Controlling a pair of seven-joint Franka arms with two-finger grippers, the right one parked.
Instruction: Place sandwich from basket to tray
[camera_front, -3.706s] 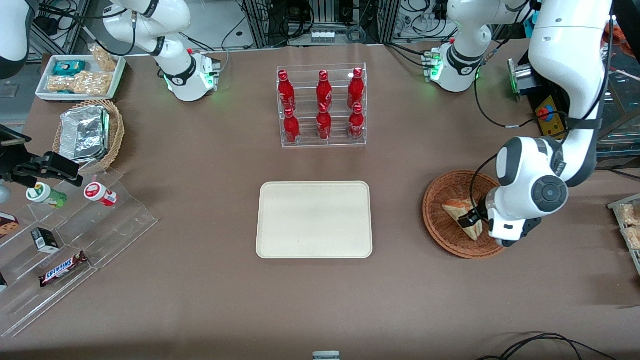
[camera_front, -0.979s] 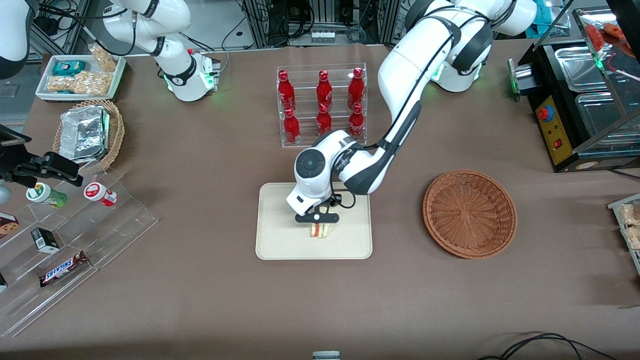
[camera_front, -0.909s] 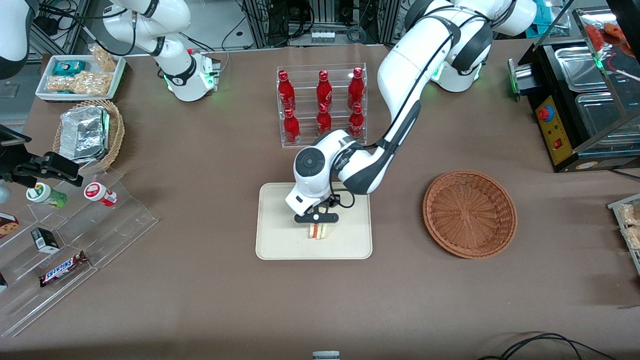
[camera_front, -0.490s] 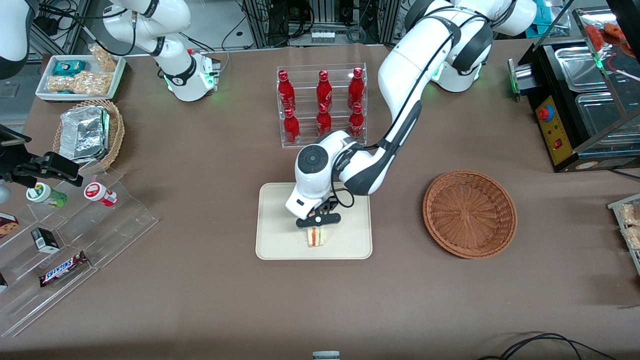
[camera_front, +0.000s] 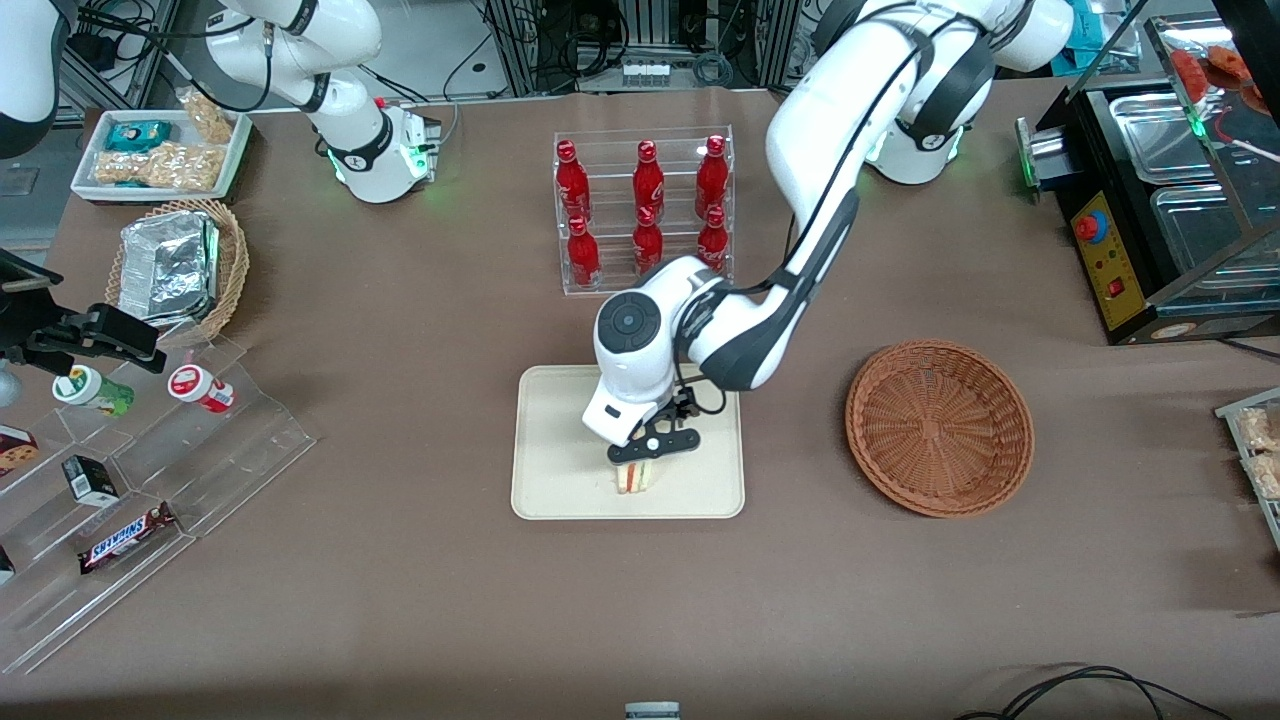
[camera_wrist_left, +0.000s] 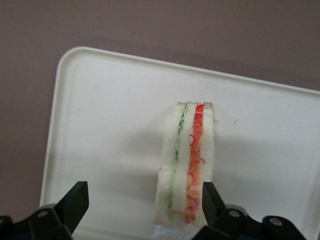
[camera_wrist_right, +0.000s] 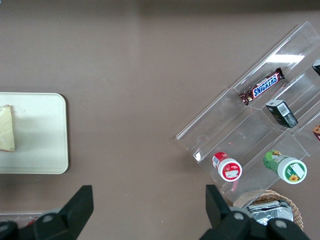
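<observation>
The sandwich (camera_front: 634, 478) stands on edge on the cream tray (camera_front: 560, 440), near the middle of the tray. My left gripper (camera_front: 652, 450) hovers just above it. In the left wrist view the gripper (camera_wrist_left: 143, 205) is open. The sandwich (camera_wrist_left: 186, 165), with its green and orange-red layers showing, stands below the fingers on the tray (camera_wrist_left: 100, 125). It appears right beside one finger (camera_wrist_left: 212, 197) and well apart from the other. The reddish-brown basket (camera_front: 940, 428) sits empty toward the working arm's end. The right wrist view shows the sandwich (camera_wrist_right: 7, 128) on the tray (camera_wrist_right: 40, 135).
A clear rack of red bottles (camera_front: 645, 212) stands farther from the front camera than the tray. A clear stepped stand with snacks (camera_front: 130, 500), a tan basket with foil (camera_front: 175, 265) and a white snack tray (camera_front: 160, 152) lie toward the parked arm's end.
The gripper carried the sandwich from the basket to the tray, then shifted it slightly nearer the front camera. It now hovers open above the sandwich, which rests on the tray.
</observation>
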